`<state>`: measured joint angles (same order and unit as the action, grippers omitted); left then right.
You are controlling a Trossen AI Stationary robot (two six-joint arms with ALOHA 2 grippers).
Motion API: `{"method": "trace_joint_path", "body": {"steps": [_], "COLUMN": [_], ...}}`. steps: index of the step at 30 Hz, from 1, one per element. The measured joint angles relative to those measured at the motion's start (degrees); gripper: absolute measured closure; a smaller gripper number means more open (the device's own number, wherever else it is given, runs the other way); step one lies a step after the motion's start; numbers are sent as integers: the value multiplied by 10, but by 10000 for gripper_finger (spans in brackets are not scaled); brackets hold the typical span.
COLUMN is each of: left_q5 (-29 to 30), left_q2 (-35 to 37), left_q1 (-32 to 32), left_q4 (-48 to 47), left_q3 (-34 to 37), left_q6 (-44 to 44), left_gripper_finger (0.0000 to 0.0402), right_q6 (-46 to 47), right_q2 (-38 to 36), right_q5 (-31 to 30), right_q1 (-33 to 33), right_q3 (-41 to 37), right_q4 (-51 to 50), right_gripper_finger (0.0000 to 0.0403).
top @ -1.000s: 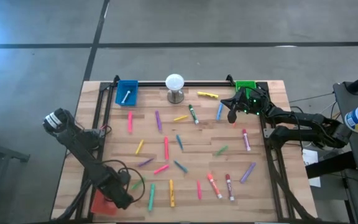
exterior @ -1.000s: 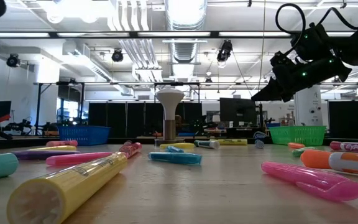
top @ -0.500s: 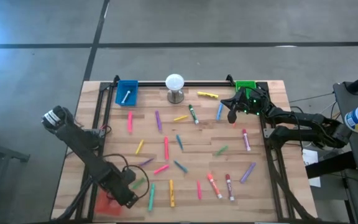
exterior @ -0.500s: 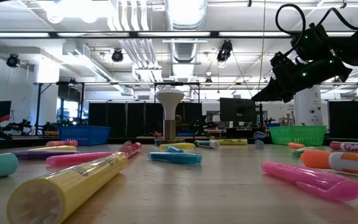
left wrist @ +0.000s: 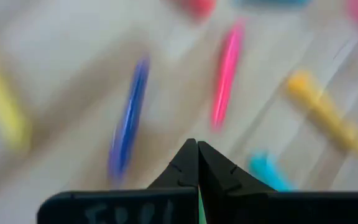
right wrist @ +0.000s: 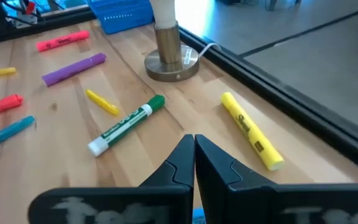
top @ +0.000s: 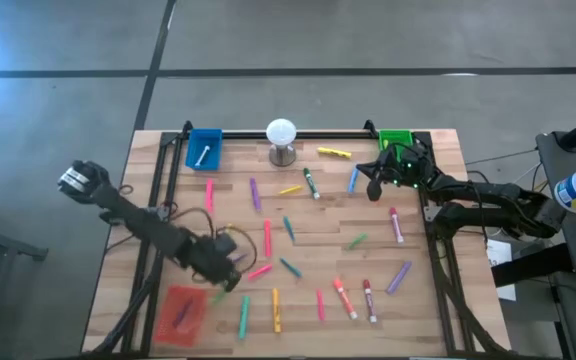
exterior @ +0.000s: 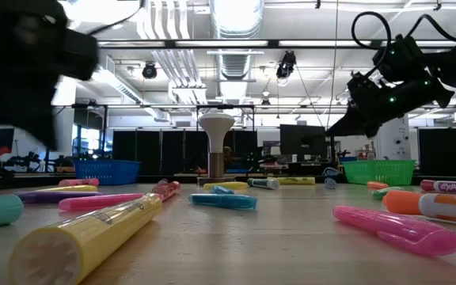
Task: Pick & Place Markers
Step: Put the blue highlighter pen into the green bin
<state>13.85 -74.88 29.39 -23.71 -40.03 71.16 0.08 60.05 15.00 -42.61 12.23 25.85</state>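
Looks like a between-picks reach: left hand [top: 226, 272] is closed and empty over the green marker on the left side of the table, right hand [top: 373, 187] closed, parked near the green tray [top: 395, 137]. Markers lie scattered; next it needs to open up and drop onto one.

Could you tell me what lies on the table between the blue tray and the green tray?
In the high view, the white ball on its metal stand and a yellow marker lie between the blue tray and green tray.
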Motion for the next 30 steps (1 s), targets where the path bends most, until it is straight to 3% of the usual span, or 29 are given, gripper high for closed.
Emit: {"method": "trace_joint_path", "body": {"steps": [7, 10, 15, 25, 30], "left_q5": [49, 60, 82, 108, 83], "left_q2": [19, 9, -8, -42, -51], "left_q1": [-152, -215, -284, -321, -342], "left_q4": [415, 527, 571, 648, 686], "left_q3": [168, 208, 225, 216, 218], "left_q6": [-237, -288, -319, -417, -470], "left_gripper_finger": [401, 401, 401, 387, 400], "right_q6": [55, 83, 129, 218, 241], "right_q2": [0, 0, 0, 0, 0], "right_q5": [0, 0, -10, -156, -217], "right_q1": [0, 1, 15, 97, 130], "right_q3": [-11, -11, -7, 0, 17], "right_q4": [0, 1, 2, 1, -9], "right_gripper_finger": [394, 394, 394, 394, 366]}}
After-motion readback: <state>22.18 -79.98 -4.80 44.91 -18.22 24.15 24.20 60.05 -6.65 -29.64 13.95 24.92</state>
